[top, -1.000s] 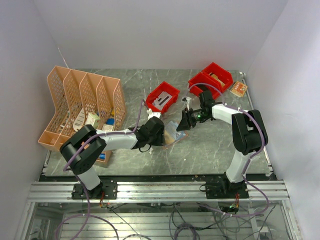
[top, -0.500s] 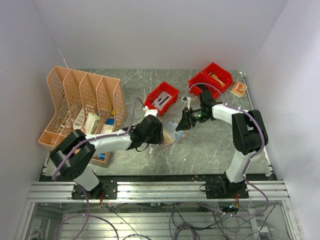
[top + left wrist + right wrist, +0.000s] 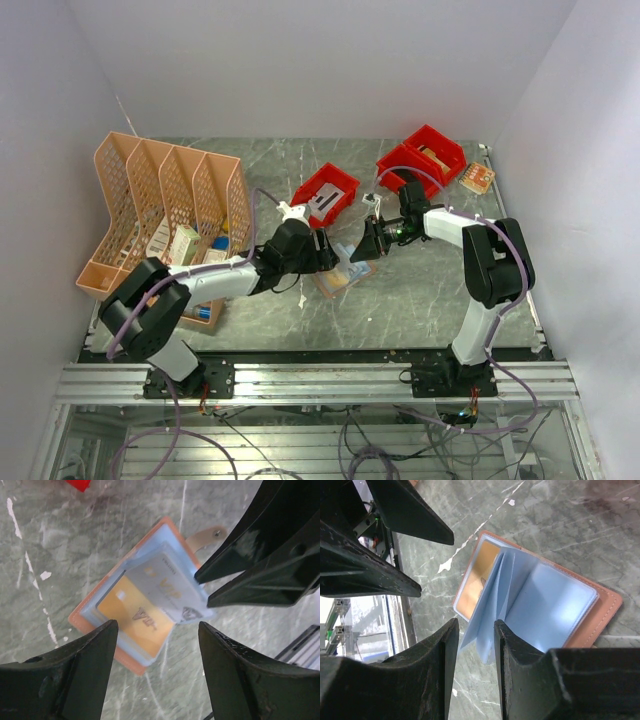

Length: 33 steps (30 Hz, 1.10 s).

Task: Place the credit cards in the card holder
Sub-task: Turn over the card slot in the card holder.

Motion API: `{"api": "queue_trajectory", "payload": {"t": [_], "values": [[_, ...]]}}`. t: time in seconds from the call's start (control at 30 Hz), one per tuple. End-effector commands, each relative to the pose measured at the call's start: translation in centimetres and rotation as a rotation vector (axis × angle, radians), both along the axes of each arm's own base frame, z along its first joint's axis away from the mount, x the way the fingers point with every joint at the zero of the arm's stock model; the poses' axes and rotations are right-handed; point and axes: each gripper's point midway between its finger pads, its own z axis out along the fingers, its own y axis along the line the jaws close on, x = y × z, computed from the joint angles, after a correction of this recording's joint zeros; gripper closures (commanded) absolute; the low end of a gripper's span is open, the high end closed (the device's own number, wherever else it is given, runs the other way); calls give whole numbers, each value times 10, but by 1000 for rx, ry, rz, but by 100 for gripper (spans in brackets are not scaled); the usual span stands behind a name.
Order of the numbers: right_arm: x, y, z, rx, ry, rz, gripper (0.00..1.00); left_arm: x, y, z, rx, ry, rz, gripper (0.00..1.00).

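Grey marble table (image 3: 430,290), middle, well off edges: holder (image 3: 340,272) lies open between arms. Right gripper (image 3: 476,624) is part open at lifted sleeve leaf (image 3: 487,605). Left gripper (image 3: 157,630) spread wide, empty, directly above holder. Grey card (image 3: 167,587) pokes askew from sleeve, long axis slanting across left jaws' gap.

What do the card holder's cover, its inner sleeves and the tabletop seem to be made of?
The card holder cover: tan leather or imitation, matte, with a seam line near its edge. Its sleeves: thin, clear bluish plastic, glossy; a gold card shows through. The tabletop: grey, veined, marble-look, possibly laminate.
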Motion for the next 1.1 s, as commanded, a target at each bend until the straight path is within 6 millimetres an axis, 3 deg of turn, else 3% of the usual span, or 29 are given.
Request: {"api": "queue_trajectory", "payload": {"t": [0.0,0.33,0.73,1.07], "values": [[-6,2,-3,37,41,15,66,12,-13,19,-164,-19,34,23],[-8,4,-7,49,68,24,67,21,-23,12,-246,7,79,21],[-10,6,-9,49,79,32,68,27,-31,-8,-217,38,74,25],[-10,6,-9,46,77,33,68,34,-34,-2,-235,21,73,25]]}}
